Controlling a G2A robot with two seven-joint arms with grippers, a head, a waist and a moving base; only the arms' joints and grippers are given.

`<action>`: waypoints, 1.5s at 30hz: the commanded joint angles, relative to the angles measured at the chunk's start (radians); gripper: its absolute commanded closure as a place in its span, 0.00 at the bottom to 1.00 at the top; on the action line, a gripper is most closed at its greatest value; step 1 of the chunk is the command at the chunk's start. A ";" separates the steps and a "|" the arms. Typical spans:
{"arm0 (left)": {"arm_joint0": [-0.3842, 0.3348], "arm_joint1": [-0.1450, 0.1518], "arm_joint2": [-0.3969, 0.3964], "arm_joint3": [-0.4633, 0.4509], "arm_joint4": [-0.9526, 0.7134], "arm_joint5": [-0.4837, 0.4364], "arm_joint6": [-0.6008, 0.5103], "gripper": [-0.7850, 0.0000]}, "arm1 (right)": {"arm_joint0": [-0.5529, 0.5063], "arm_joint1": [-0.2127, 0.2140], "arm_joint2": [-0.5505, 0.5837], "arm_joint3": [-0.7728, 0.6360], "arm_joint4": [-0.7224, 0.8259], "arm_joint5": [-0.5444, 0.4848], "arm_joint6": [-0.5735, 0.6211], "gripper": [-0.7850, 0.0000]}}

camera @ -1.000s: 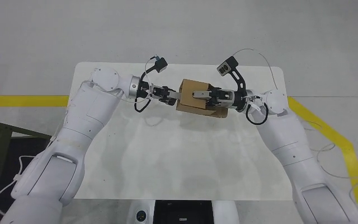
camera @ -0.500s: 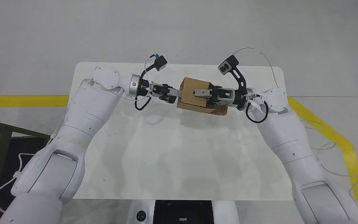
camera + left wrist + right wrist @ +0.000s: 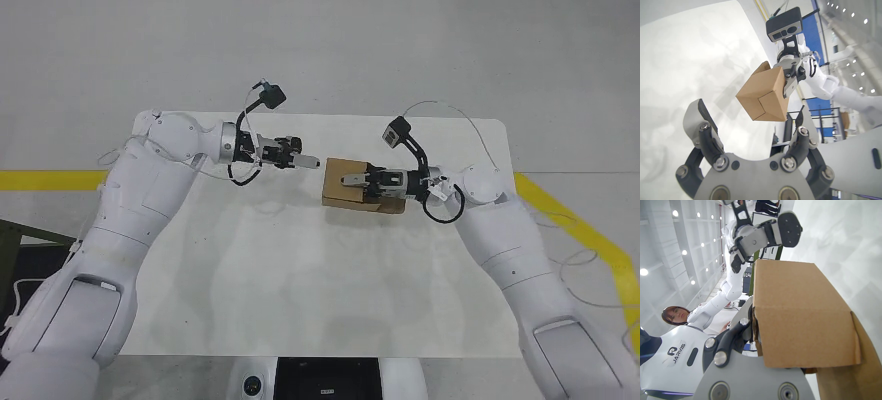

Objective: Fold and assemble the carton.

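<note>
A: Surface, room?
B: White bench [image 3: 300, 290]; grey floor, yellow line [image 3: 50, 180].
A: Carton?
B: Carton [image 3: 345, 195] clamped in right gripper [image 3: 355, 180]. Left gripper [image 3: 308, 161] spread wide, just beside, apart. Left wrist view: facing end flaps folded shut.

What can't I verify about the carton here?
Left wrist view: far end of the carton, hidden by its body and the right gripper.
Right wrist view: one of that gripper's fingers, behind the carton wall; flap cut by edge.
Top view: carton underside, beneath its top.
</note>
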 commanded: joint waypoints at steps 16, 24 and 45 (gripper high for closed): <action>0.200 0.092 -0.107 -0.275 0.438 -0.090 0.145 0.00 | 0.060 -0.089 -0.156 0.239 -0.015 -0.075 -0.045 0.95; 0.221 0.103 -0.126 -0.295 0.438 -0.093 0.140 0.00 | 0.081 -0.110 -0.176 0.306 -0.029 -0.108 -0.027 0.43; 0.221 0.103 -0.126 -0.295 0.438 -0.093 0.140 0.00 | 0.005 0.003 0.032 0.143 -0.080 -0.078 0.075 0.38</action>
